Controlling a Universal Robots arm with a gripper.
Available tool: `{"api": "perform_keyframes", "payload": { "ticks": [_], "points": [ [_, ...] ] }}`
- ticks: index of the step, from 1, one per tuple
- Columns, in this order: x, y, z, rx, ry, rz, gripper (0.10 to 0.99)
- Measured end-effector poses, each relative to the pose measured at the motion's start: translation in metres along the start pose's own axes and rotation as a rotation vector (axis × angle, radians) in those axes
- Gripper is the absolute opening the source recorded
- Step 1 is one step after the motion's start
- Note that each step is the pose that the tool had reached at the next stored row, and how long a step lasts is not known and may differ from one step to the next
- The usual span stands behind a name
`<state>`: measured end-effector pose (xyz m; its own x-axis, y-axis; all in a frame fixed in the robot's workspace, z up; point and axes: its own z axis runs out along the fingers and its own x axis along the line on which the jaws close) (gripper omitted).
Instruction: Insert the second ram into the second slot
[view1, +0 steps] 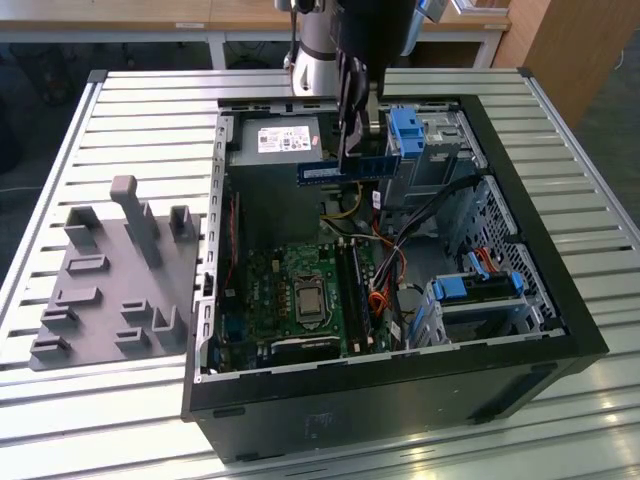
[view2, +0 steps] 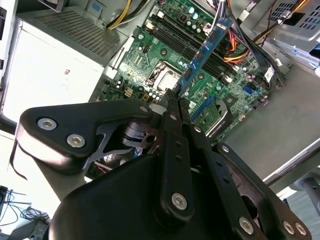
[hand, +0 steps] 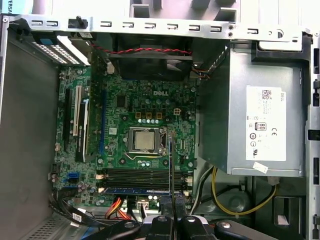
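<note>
Above the open computer case (view1: 400, 400) on the slatted worktop (view1: 150, 110), the tool (view1: 346, 160) is being presented at the end of the arm, which reaches down from the top of the exterior view.

Tool state: the fingers are being pressed together on the second ram (view1: 320, 173), clenched on the board with no wider gap showing. In the second wrist view the tool (view2: 175, 97) is being seen gripping the same stick (view2: 204, 50) by its edge.

Grip position: in the exterior view, blue board is being shown on both sides of the fingers.

Location of the second ram: it is being held in the air over the case interior, in front of the grey power supply (view1: 275, 140) and clear of the motherboard (view1: 290, 290).

Orientation: the long axis is being held about level, running from the exterior view's left to the exterior view's right. It lies crosswise to the memory slots (hand: 135, 176).

Other content: in the first wrist view a blue stick (hand: 137, 190) is being shown seated in one of those slots.
</note>
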<state>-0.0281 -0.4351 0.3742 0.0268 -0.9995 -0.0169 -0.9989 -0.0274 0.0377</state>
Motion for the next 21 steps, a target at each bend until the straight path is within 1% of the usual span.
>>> {"api": "perform_keyframes", "payload": {
  "ticks": [21],
  "points": [
    [0.0077, 0.0002, -0.0002, 0.000, 0.0001, 0.000, 0.129]
  ]
}}
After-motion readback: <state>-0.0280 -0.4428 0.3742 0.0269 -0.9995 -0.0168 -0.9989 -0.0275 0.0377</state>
